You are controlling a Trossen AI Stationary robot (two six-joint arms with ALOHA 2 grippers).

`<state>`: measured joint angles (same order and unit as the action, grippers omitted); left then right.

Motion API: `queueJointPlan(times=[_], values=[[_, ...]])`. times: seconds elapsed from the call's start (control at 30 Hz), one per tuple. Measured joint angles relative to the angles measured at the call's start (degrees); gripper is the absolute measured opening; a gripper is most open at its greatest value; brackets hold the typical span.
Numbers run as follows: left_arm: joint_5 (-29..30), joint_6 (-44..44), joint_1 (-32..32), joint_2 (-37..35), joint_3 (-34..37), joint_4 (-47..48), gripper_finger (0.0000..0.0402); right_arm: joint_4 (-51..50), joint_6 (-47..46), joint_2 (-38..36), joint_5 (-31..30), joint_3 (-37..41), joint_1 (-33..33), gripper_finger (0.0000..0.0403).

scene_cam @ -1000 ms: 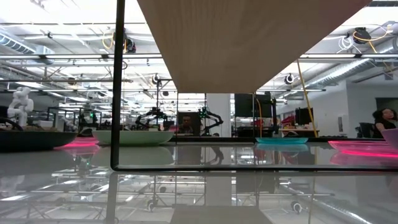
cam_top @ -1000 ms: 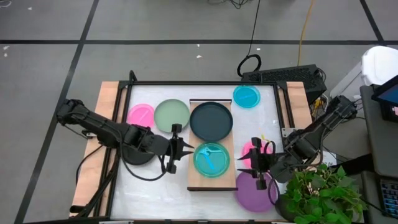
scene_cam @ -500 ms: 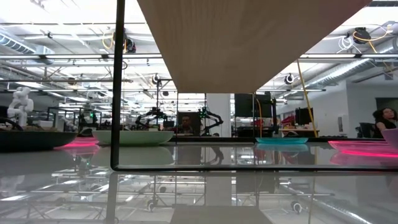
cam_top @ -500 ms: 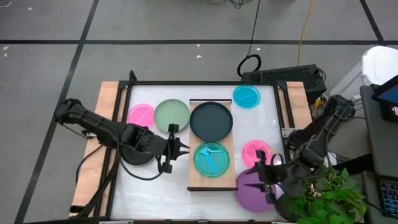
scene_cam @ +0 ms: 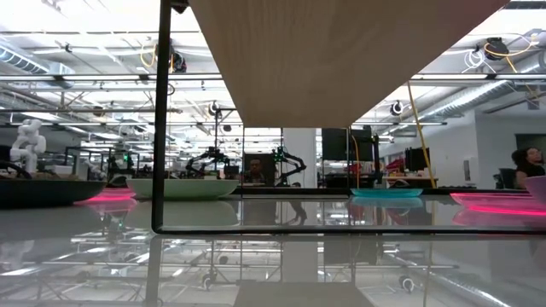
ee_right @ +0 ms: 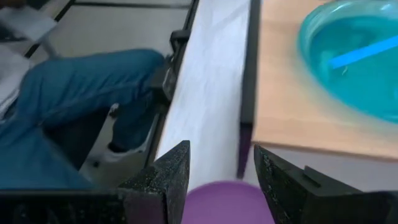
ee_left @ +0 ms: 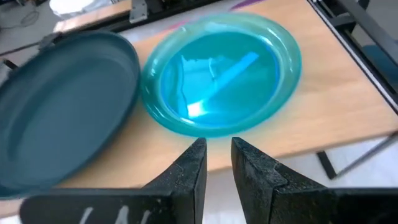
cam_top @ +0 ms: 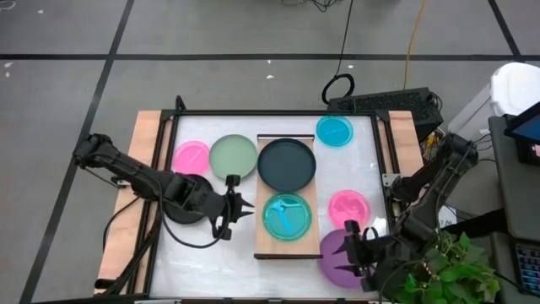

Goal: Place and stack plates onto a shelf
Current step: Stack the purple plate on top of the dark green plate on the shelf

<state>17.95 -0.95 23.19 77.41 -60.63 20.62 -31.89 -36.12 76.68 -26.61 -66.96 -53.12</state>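
The right pincer (cam_top: 353, 251), fingers spread and holding nothing, hovers over the purple plate (cam_top: 342, 260), which lies on the white surface (cam_top: 202, 262) just beside the shelf (cam_top: 288, 247). The left pincer (ee_left: 216, 163), part-spread and empty, faces the cyan plate (ee_left: 221, 73) on the shelf.

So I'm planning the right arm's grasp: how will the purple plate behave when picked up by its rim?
The purple plate looks like thin plastic, so probably light and fairly stiff. Its glossy surface may slip between the right gripper's open fingers. It lies flat, so it is unlikely to roll.
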Motion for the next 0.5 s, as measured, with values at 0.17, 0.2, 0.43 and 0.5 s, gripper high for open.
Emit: queueJointPlan(times=[0.17, 0.2, 0.43, 0.5], values=[[-0.07, 0.54, 1.62, 0.00, 0.90, -1.86, 0.0081, -0.02, -0.48, 1.80, 5.44, 0.00, 0.28, 0.0160], [-0.08, 0.41, 1.74, 0.00, 0.91, -1.84, 0.0081, -0.04, -0.71, 2.02, 6.17, 0.00, 0.36, 0.0160], [0.02, -1.44, 1.76, 0.00, 0.94, -4.51, 0.0081, -0.99, -3.44, 2.30, 8.99, 0.00, 0.39, 0.0160], [0.03, -2.15, 1.76, 0.00, 0.94, -5.01, 0.0081, -2.27, -4.79, 2.30, 9.32, 0.00, 0.41, 0.0160]])
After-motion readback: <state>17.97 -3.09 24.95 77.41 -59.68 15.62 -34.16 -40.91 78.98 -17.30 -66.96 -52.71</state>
